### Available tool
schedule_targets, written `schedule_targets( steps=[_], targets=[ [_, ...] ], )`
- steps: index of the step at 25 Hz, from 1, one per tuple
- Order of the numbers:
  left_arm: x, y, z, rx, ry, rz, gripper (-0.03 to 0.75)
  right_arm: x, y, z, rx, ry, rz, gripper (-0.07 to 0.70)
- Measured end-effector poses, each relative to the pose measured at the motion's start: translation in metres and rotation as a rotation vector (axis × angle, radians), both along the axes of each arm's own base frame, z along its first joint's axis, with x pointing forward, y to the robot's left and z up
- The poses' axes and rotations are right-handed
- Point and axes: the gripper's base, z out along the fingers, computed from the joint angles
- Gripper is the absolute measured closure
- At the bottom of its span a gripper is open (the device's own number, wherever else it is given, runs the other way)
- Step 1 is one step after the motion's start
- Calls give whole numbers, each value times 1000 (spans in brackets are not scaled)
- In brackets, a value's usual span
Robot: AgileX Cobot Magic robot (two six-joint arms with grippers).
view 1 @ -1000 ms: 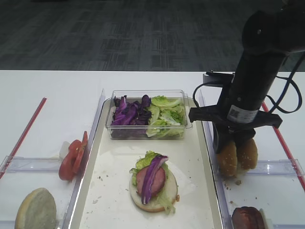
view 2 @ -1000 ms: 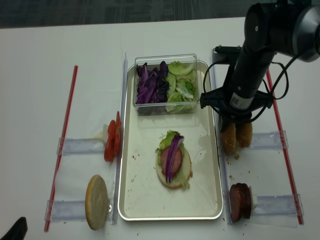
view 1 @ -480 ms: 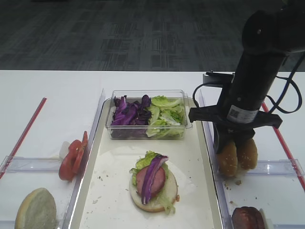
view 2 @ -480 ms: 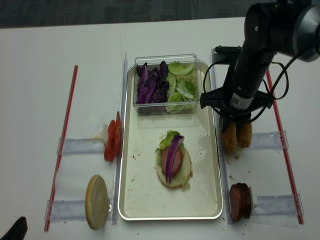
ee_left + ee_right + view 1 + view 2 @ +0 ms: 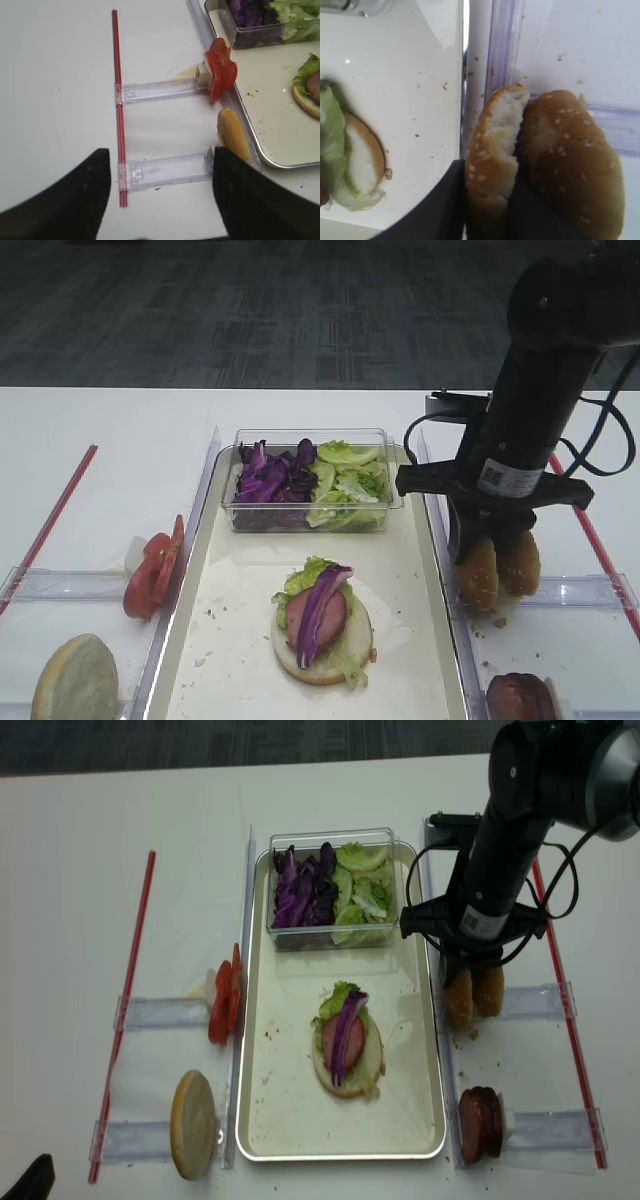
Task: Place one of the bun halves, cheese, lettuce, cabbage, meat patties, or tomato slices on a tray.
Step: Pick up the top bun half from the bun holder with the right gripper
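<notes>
Right gripper (image 5: 487, 210): closed down on a sesame bun half (image 5: 495, 150), its dark fingers (image 5: 447, 210) on either side of the bread's lower part; in the high views the gripper (image 5: 495, 540) hangs from the black arm just past the tray's right rim.
Bun halves: the held half (image 5: 478, 573) stands on edge between the fingers; a second seeded half (image 5: 572, 160) stands against it on the side away from the tray, touching it. Whether the held half is off the counter I cannot tell.
Left gripper (image 5: 160, 200): jaws wide apart and holding nothing, with two dark fingers (image 5: 65, 200) low in its wrist view over bare counter (image 5: 55, 75).
Tray (image 5: 300, 1140): directly beside the right gripper, on its inner side; silver rim, pale liner with crumbs.
Stacked bun bottom (image 5: 370, 1060): on the tray, inward and nearer the camera from the right gripper, carrying lettuce (image 5: 338, 993), a meat slice (image 5: 352, 1042) and a cabbage strip (image 5: 345, 1030).
Clear box (image 5: 330, 838): at the tray's far end, inward from the right gripper, with purple cabbage beside green lettuce.
Meat patties (image 5: 482, 1123): on the counter, nearer the camera than the right gripper, leaning together.
Tomato slices (image 5: 221, 72): ahead of the left gripper, against the tray's left rim.
Pale bun half (image 5: 231, 134): just ahead of the left gripper's right-hand finger, on edge beside the tray.
Red strip (image 5: 118, 110): ahead of the left gripper, along the counter.
</notes>
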Motion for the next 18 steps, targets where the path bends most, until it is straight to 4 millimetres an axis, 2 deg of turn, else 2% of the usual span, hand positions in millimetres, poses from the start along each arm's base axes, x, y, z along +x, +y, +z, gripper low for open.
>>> schedule_targets(
  steps=[18],
  targets=[
    [0, 0, 0, 0, 0, 0, 294, 2, 1, 7, 1, 14, 0, 451]
  ],
)
